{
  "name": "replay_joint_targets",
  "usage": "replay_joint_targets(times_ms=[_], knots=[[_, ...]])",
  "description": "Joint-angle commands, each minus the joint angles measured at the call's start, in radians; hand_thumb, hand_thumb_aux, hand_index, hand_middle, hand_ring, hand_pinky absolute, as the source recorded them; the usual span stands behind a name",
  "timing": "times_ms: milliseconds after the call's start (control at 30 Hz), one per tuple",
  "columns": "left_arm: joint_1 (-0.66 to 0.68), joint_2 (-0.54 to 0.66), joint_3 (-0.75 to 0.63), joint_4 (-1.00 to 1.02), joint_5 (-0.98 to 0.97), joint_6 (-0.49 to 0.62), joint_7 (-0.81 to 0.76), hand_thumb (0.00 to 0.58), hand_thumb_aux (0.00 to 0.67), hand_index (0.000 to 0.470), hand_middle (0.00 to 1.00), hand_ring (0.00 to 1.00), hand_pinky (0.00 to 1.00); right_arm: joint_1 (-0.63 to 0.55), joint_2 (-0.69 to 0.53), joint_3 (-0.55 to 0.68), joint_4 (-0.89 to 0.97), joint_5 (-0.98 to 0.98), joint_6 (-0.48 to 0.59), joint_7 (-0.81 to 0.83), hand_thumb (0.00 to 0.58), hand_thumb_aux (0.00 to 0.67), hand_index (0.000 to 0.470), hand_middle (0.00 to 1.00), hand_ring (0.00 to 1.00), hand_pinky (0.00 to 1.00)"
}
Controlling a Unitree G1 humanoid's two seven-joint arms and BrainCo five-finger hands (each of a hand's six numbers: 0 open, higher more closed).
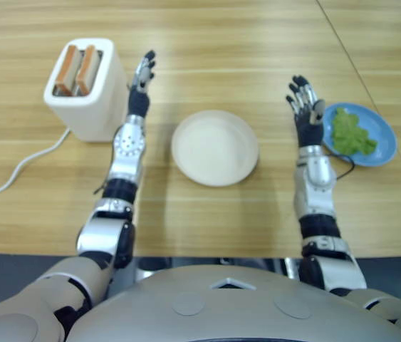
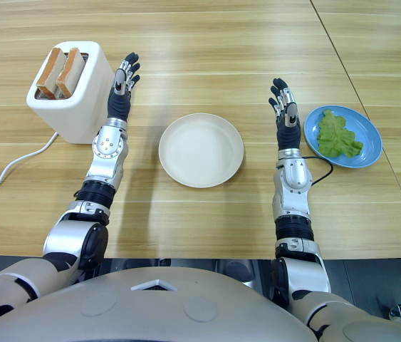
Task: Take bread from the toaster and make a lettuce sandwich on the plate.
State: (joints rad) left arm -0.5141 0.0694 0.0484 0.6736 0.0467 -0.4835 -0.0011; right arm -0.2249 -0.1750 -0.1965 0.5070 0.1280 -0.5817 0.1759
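Right eye view. Bread [image 2: 60, 72]: two toasted slices, upright in the toaster [image 2: 72, 107] just left of the left hand [image 2: 122, 84]. They are likely light, stiff and crumbly, and best pinched by the protruding top edges. Lettuce [image 2: 336, 134]: on a blue dish [image 2: 370, 151] just right of the right hand [image 2: 284, 108]; probably soft and limp. Plate [image 2: 201, 149]: between the hands. Both hands: empty, fingers straight and uncurled, forearms extended forward over the table [image 2: 207, 43].

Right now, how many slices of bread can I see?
2. One slice stands in the left slot of the toaster, the other slice in its right slot, side by side, next to the left hand. The plate holds none; nothing seems hidden.
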Motion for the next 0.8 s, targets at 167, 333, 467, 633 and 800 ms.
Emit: replay_joint_targets(times_ms=[167,333,467,633,800], knots=[[0.004,0.01,-0.006,0.017,0.006,0.008,-0.007,0.0,0.0,0.0,0.0,0.0,0.0,-0.007,-0.006,0.002,0.032,-0.014,-0.024,-0.01,0.0,0.0,0.0,0.0,0.0,0.0],[0.091,0.027,-0.026,-0.342,-0.001,0.076,-0.037,0.0,0.0,0.0,0.0,0.0,0.0,-0.006,-0.008,0.002,0.035,-0.009,-0.029,-0.007,0.0,0.0,0.0,0.0,0.0,0.0],[0.16,0.093,0.021,-0.8,0.039,0.217,-0.042,0.0,0.0,0.0,0.0,0.0,0.0,0.004,-0.014,-0.004,0.03,-0.006,-0.03,-0.007,0.0,0.0,0.0,0.0,0.0,0.0],[0.126,0.311,0.183,-0.928,0.281,0.423,0.036,0.0,0.0,0.0,0.0,0.0,0.0,0.022,-0.014,-0.007,0.024,-0.007,-0.034,-0.016,0.0,0.0,0.0,0.0,0.0,0.0],[0.129,0.536,0.146,-0.615,0.661,0.726,0.175,0.0,0.0,0.0,0.0,0.0,0.0,0.034,-0.003,0.003,0.021,-0.002,-0.036,-0.007,0.0,0.0,0.0,0.0,0.0,0.0]])
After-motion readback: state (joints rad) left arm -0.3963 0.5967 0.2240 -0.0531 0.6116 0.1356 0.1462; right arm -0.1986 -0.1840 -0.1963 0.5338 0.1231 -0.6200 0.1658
